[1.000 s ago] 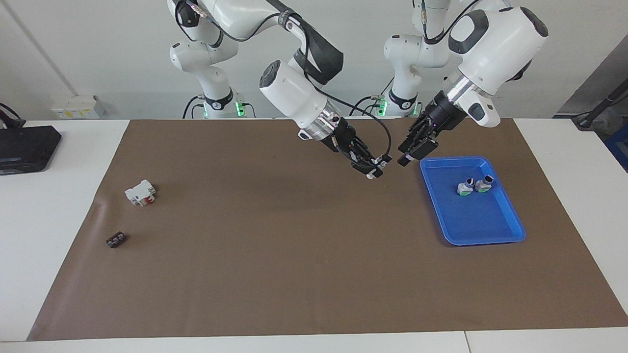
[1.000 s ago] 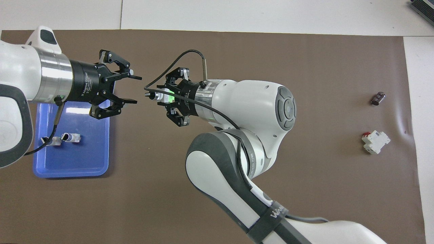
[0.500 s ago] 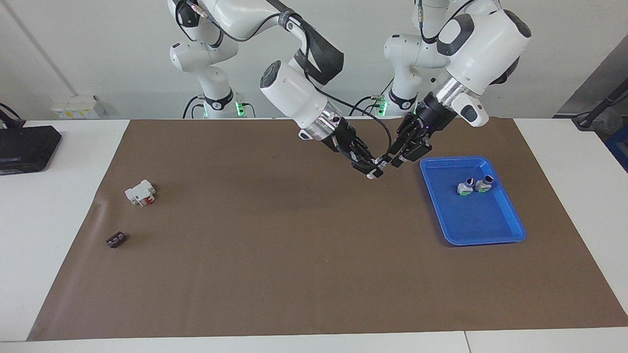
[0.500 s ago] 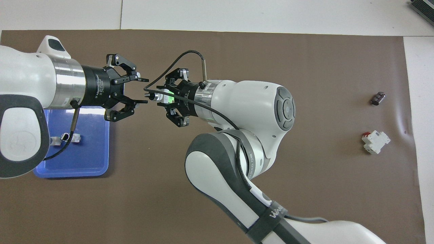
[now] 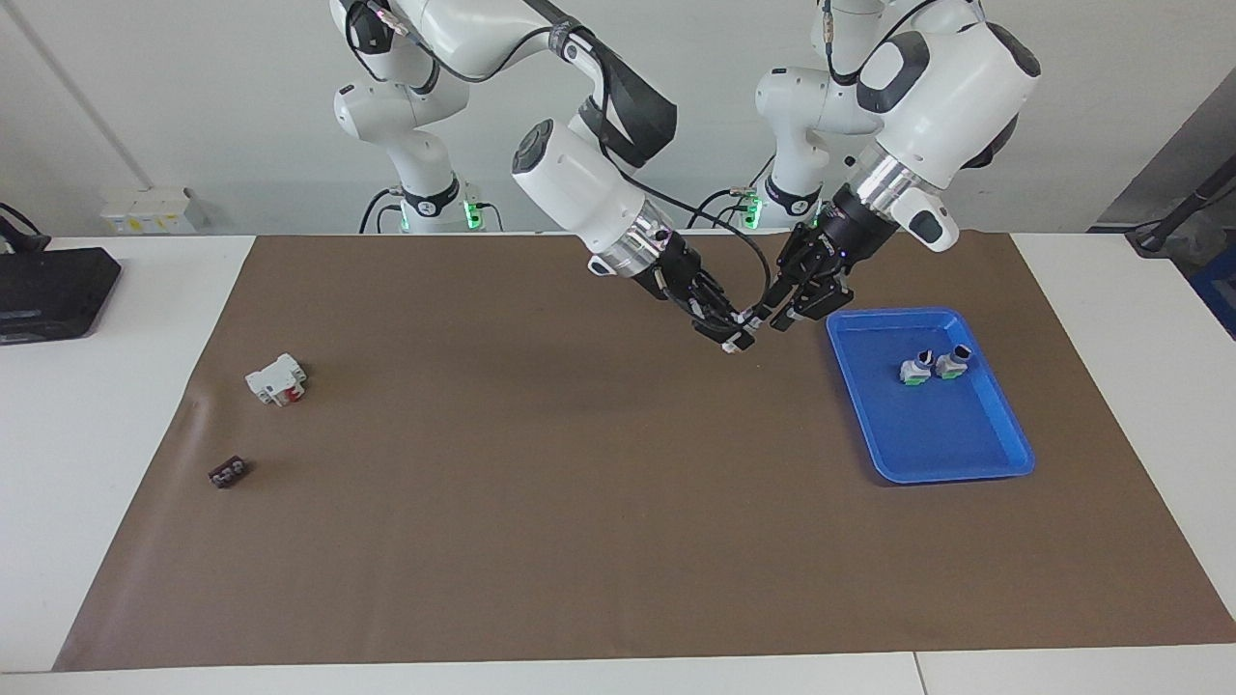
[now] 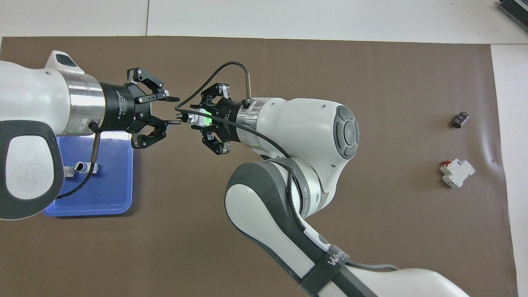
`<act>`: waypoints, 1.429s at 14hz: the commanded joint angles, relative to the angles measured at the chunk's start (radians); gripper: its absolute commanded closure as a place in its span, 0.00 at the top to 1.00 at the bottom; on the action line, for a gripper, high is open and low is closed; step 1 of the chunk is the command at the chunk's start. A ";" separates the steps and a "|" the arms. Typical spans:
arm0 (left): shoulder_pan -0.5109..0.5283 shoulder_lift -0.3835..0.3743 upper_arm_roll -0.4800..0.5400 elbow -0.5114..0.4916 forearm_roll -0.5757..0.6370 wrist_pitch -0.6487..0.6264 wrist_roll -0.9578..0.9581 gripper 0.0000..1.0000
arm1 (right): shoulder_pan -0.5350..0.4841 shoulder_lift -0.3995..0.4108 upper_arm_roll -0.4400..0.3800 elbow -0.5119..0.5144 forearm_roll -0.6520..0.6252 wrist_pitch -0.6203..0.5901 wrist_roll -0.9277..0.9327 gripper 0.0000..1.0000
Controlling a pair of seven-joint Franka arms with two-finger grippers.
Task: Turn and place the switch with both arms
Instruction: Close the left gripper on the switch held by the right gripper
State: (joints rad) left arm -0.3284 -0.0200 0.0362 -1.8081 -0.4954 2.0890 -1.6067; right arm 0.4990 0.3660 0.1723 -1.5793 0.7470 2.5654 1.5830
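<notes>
Facing view taken from high across table, robots' bases seen at top. Overhead view taken from above robots' end, aimed steeply down, closer in. Shared by both: brown mat (image 5: 579, 502) (image 6: 371, 247), blue tray (image 5: 966, 454) (image 6: 107, 198), white block (image 5: 276, 379) (image 6: 456, 173). Views turned half a turn apart.

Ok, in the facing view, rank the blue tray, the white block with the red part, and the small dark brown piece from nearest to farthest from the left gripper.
1. The blue tray, just beside the left gripper, at the left arm's end of the table.
2. The white block with the red part, toward the right arm's end.
3. The small dark brown piece, at that same end and farther from the robots than the block.
</notes>
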 commanded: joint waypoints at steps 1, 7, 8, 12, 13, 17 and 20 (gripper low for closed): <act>-0.028 -0.046 0.011 -0.068 -0.011 0.051 -0.036 0.45 | 0.003 0.001 -0.001 -0.004 -0.020 0.016 0.015 0.00; -0.029 -0.046 0.010 -0.066 -0.011 0.049 -0.053 0.29 | 0.003 0.001 -0.001 -0.004 -0.020 0.016 0.014 0.00; -0.035 -0.046 0.011 -0.066 -0.011 0.049 -0.053 0.25 | 0.003 0.001 -0.001 -0.004 -0.020 0.016 0.014 0.00; -0.047 -0.046 0.011 -0.066 -0.009 0.046 -0.038 0.00 | 0.003 0.001 -0.001 -0.004 -0.020 0.016 0.014 0.00; -0.051 -0.046 0.011 -0.066 -0.009 0.048 -0.036 0.00 | 0.003 0.001 -0.001 -0.004 -0.020 0.016 0.014 0.00; -0.051 -0.046 0.010 -0.066 -0.009 0.048 0.008 0.00 | 0.003 0.001 -0.001 -0.004 -0.020 0.016 0.014 0.00; -0.051 -0.046 0.008 -0.066 -0.009 0.048 0.094 0.00 | 0.003 0.001 -0.001 -0.004 -0.020 0.016 0.014 0.00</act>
State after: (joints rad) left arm -0.3493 -0.0407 0.0358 -1.8411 -0.4947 2.1169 -1.5688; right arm 0.4988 0.3668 0.1680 -1.5804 0.7459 2.5693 1.5830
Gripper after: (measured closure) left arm 0.903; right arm 0.586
